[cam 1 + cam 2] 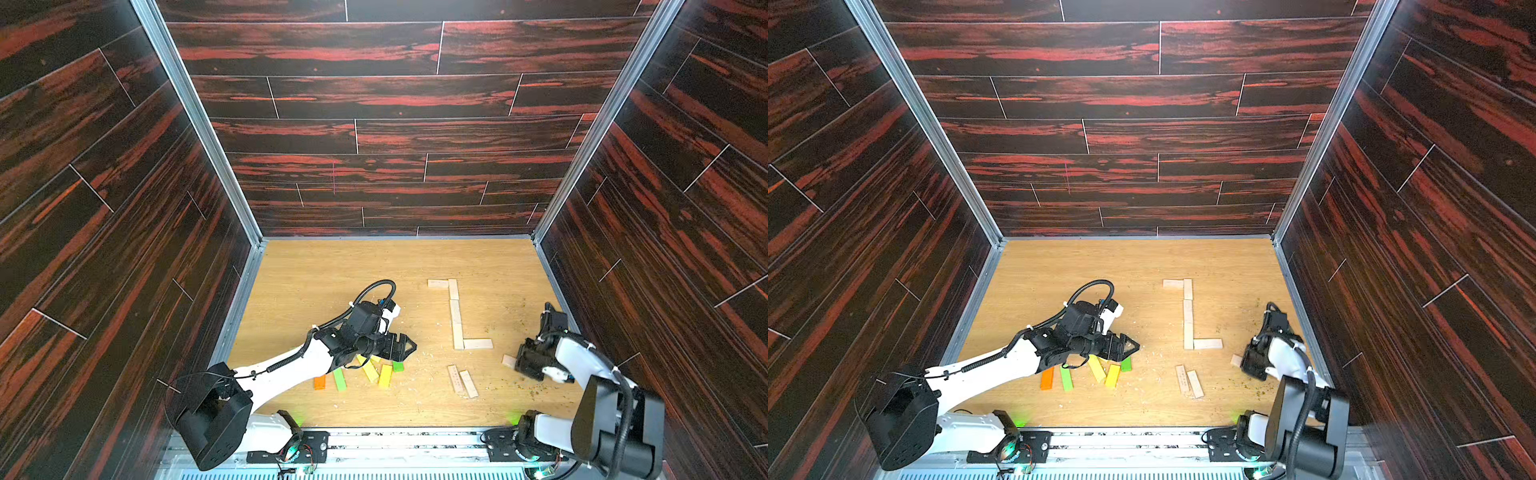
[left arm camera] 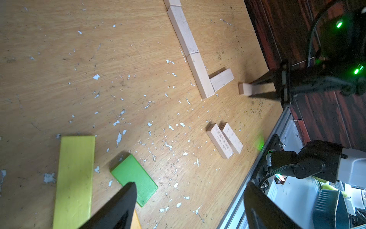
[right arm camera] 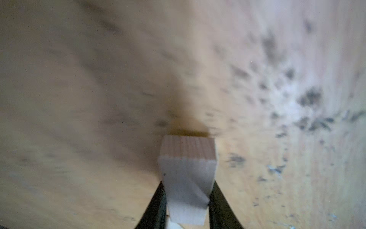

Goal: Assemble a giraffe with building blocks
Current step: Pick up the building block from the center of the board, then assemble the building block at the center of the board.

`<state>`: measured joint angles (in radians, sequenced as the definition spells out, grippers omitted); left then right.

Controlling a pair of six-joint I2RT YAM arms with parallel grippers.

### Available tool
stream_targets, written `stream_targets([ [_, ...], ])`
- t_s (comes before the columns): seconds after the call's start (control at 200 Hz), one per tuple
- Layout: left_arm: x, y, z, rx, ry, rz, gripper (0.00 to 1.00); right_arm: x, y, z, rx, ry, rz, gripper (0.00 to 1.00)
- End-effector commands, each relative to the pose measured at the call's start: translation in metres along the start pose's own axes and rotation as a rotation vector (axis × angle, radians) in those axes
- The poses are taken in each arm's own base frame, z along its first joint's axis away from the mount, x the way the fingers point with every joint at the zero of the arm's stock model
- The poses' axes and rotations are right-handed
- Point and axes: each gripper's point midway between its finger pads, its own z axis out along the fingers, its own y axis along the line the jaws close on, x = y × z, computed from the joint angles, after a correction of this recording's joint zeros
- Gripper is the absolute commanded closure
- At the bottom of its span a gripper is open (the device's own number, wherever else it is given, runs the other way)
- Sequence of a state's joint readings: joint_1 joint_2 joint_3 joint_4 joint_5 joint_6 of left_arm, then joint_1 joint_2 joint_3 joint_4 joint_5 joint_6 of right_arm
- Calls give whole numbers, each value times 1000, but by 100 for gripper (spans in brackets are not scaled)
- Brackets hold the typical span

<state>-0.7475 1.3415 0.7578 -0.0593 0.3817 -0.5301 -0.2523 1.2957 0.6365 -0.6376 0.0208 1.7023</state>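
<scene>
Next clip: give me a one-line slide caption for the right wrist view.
Right claw gripping a pale wooden block by its two sides, blurred wooden tabletop behind.

Pale plank (image 3: 187, 168); orange plank (image 1: 319, 382); red-streaked dark walls (image 1: 374, 95)

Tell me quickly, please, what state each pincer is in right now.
Left pincer: open, holding nothing.
Right pincer: closed on a plain wooden block.

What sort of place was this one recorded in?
Probably a lab test cell: a tabletop boxed in by wood-print walls and aluminium posts, left arm and right arm mounted on a front rail.
</scene>
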Motion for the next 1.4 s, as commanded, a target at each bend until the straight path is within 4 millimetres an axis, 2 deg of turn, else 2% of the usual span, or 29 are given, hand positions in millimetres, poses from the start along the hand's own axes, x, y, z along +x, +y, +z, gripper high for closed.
stream_targets([
  [0.0,-10,-9,-5,8,-21,28,13,-14,22,-13,-17,-89,-52,71],
  [0.155,-9,-11,-5,22,-19,27,13,-13,46,-15,16,-104,-146,71],
  [0.356,-7,-24,-1,61,0,61,13,-4,53,0,24,-54,-200,71],
  [0.556,-11,-40,13,107,10,75,13,13,61,12,35,-9,-271,71],
  [0.792,-21,-49,24,131,-25,70,13,23,61,21,62,5,-319,68],
  [1.007,-21,-53,33,143,-26,69,13,32,60,29,76,20,-358,67],
  [1.398,-20,-51,31,129,-23,75,13,41,58,31,97,6,-426,66],
])
